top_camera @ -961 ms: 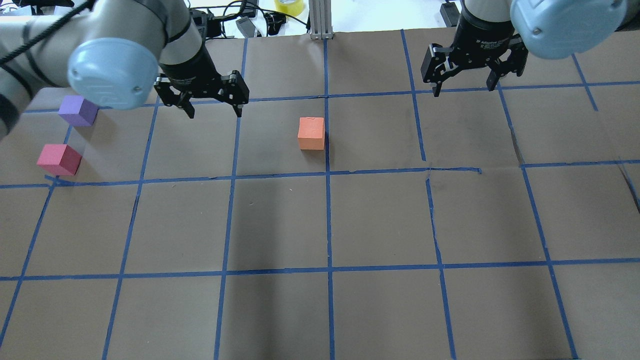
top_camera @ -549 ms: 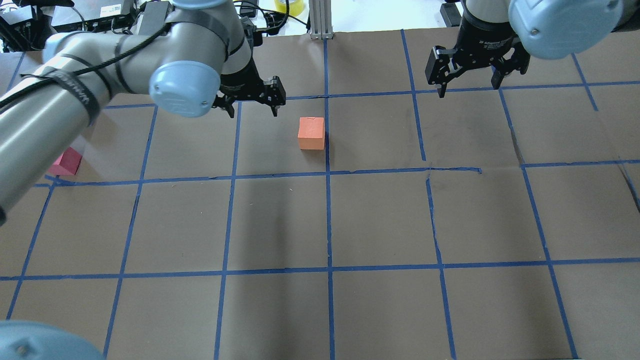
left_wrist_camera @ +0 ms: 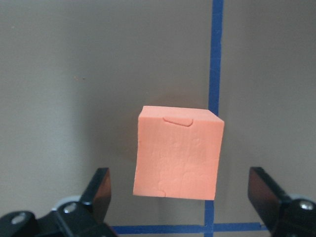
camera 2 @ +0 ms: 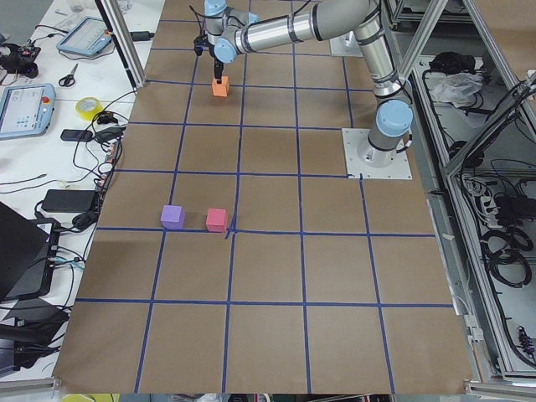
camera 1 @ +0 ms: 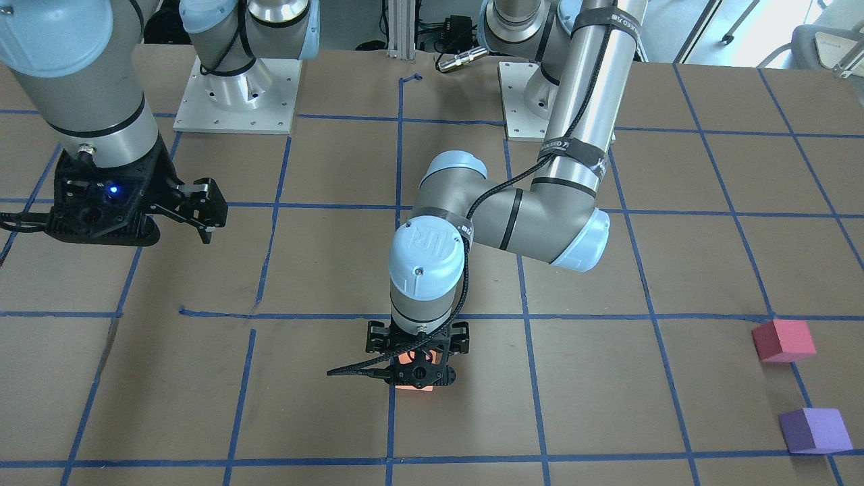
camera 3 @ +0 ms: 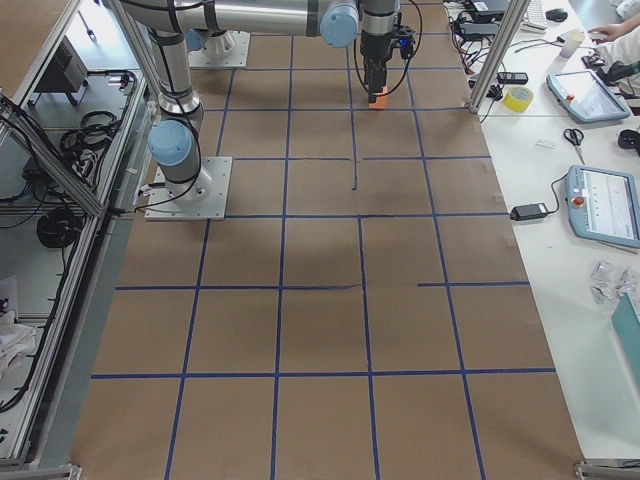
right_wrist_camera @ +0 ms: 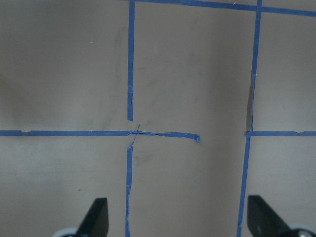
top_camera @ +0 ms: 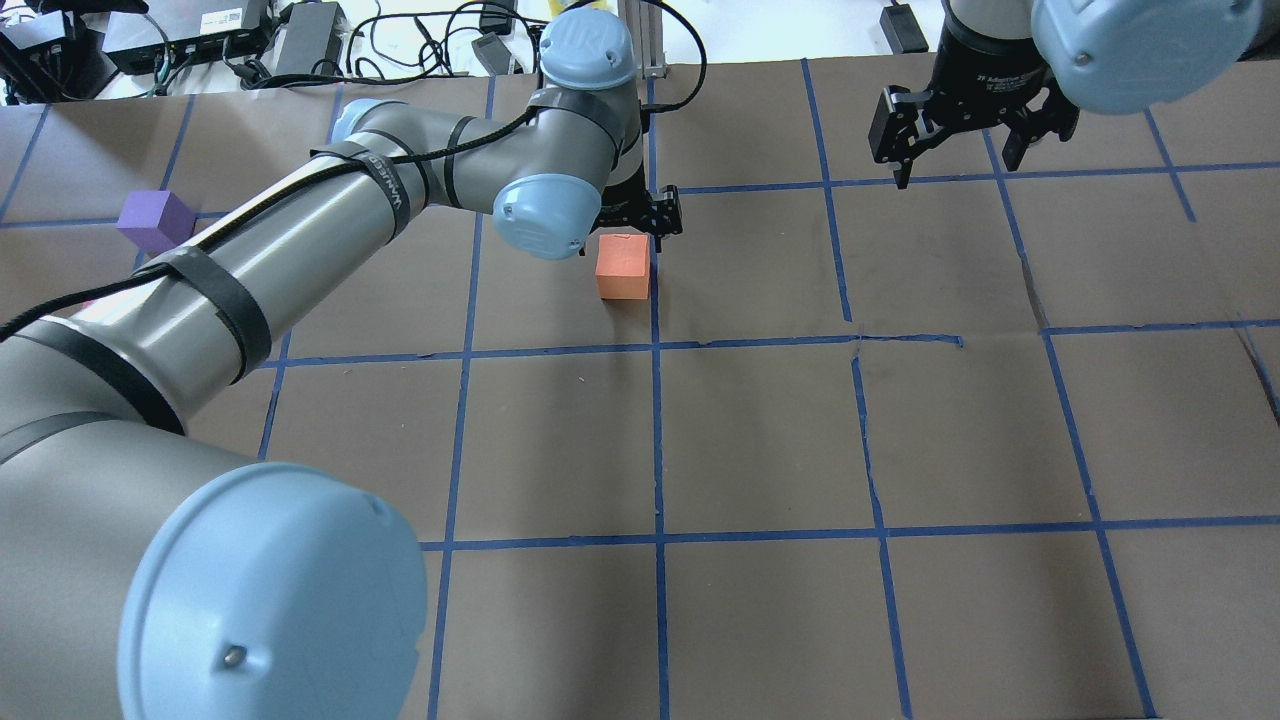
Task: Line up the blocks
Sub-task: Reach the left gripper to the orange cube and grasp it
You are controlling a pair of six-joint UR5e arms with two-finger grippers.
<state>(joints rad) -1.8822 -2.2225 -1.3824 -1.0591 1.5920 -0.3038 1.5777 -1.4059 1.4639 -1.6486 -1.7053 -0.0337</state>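
Observation:
The orange block (top_camera: 622,268) sits on the brown paper by a blue tape line near the table's middle. My left gripper (top_camera: 630,215) hangs open just above it. In the left wrist view its fingers (left_wrist_camera: 101,185) stand wide on either side of the orange block (left_wrist_camera: 178,153) without touching it. The purple block (camera 1: 813,430) and the pinkish-red block (camera 1: 783,339) lie side by side far off at my left end. My right gripper (top_camera: 957,170) is open and empty over bare paper (right_wrist_camera: 187,74).
The blue tape grid (top_camera: 658,440) covers the table. Both arm base plates (camera 1: 236,94) are bolted at the robot's side. An aluminium post (top_camera: 640,40) and cables stand past the far edge. My left arm (top_camera: 300,240) stretches across the left half.
My left arm has swung right, from between the purple and orange blocks to over the orange block, still open. My right gripper has shifted slightly right.

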